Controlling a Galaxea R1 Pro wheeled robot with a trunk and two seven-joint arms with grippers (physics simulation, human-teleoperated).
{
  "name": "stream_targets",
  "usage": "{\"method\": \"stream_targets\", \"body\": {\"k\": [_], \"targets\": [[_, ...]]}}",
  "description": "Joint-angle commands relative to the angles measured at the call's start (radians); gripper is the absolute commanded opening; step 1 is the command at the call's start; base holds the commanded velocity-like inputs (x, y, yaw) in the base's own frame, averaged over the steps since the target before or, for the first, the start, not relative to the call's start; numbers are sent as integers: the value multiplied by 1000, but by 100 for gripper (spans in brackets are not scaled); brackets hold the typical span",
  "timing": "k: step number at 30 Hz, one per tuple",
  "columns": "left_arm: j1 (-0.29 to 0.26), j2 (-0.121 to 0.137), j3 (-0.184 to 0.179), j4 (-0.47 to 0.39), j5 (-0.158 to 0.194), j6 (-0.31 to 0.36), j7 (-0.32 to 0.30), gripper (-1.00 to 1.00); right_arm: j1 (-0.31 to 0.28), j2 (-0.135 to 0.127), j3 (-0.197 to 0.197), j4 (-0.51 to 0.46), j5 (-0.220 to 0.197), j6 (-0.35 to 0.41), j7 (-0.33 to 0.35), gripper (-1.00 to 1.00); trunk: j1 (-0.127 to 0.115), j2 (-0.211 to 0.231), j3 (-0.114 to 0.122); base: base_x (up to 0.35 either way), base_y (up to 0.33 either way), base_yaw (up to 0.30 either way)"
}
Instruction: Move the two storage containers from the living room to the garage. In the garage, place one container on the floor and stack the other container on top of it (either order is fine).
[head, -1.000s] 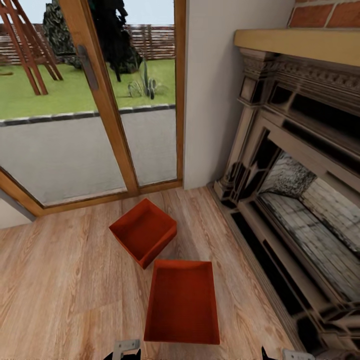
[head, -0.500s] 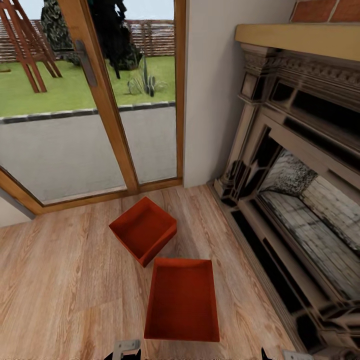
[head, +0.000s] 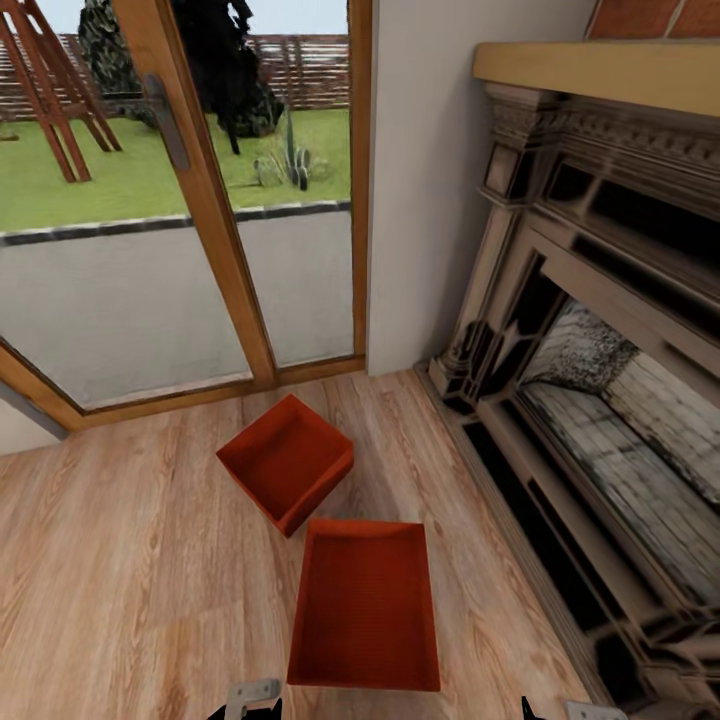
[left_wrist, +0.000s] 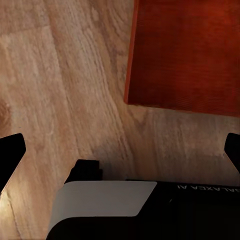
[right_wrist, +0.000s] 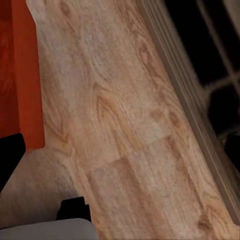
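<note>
Hidden: left gripper (left_wrist: 120, 150) and right gripper (right_wrist: 125, 150) cut off at frame edges, tips wide apart, nothing held.
Bins: near bin (head: 366, 604) and far bin (head: 286, 462), rust-red, open-topped, corners touching on plank floor (head: 120, 560).
Right: dark ornate fireplace (head: 600, 400).

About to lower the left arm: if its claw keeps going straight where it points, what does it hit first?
Probably bare wood-plank floor, just beside the near container. The left claw is open and empty; depth is unclear.

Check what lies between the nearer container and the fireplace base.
Just bare wood-plank floor between the nearer container and the fireplace base, seen in the head view.
</note>
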Motion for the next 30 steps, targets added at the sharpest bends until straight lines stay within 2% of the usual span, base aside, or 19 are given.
{"method": "stream_targets", "body": {"k": [1,7,15,30], "targets": [[0,1,-9,0,10,-3,6,100,0,0,3,0,-8,-4,-1,100,0,0,-1,273,0,0],[-1,2,-10,-1,9,-2,6,100,0,0,3,0,-6,-4,-1,100,0,0,-1,295,0,0],[0,0,-10,-1,8,-4,6,100,0,0,3,0,-5,-4,-1,100,0,0,-1,53,0,0],[0,-2,-11,0,8,-4,6,100,0,0,3,0,-5,-4,-1,100,0,0,-1,-140,0,0]]}}
